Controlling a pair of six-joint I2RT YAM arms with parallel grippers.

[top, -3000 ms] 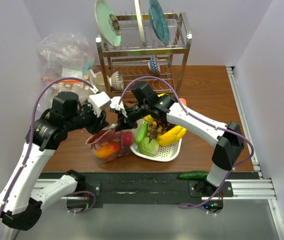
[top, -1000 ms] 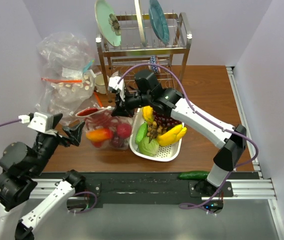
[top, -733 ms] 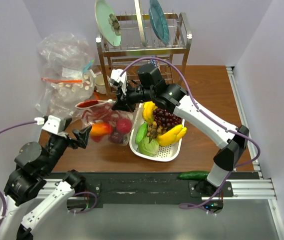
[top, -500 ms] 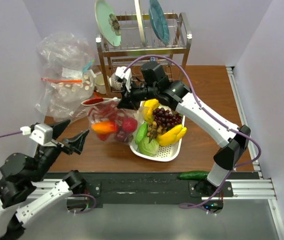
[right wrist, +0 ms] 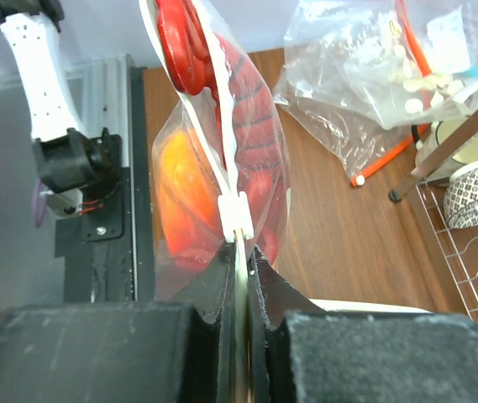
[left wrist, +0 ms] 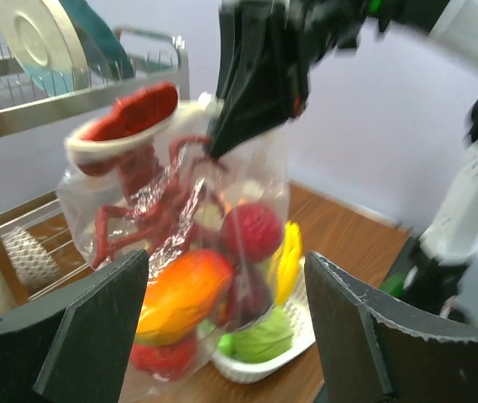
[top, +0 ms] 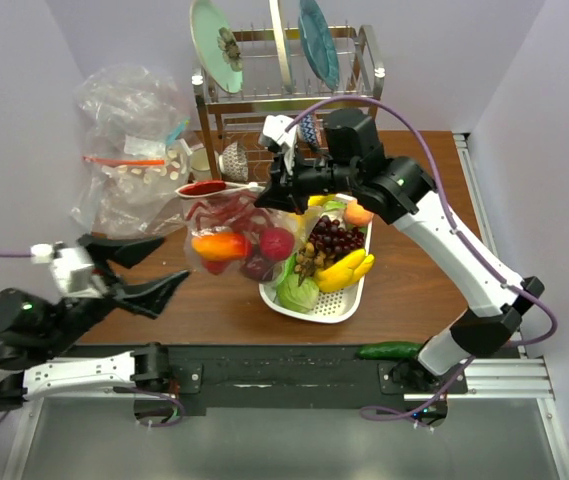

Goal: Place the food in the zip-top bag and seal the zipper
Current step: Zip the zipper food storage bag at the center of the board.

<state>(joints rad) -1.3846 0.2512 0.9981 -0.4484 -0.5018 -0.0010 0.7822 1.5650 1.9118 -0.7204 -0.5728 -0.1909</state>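
My right gripper (top: 269,186) is shut on the top edge of the zip-top bag (top: 234,235) and holds it hanging above the table, left of the tray. In the right wrist view its jaws (right wrist: 240,248) pinch the zipper strip just behind a white slider (right wrist: 237,214). The bag holds a red lobster (top: 204,188) whose claw is at the mouth, an orange pepper (top: 214,245) and a dark red apple (top: 276,243). My left gripper (top: 149,268) is open and empty, near-left of the bag and apart from it; its view shows the bag (left wrist: 180,252) ahead.
A white tray (top: 336,303) with bananas, grapes, cabbage and an orange fruit (top: 359,213) sits right of the bag. A dish rack (top: 284,100) stands behind. A bulky clear bag (top: 129,130) lies far left. A green cucumber (top: 386,350) lies on the near rail.
My left gripper has let go of the bag, opened and drawn back toward the near left. My right gripper has lifted the bag and carried it right, toward the tray.
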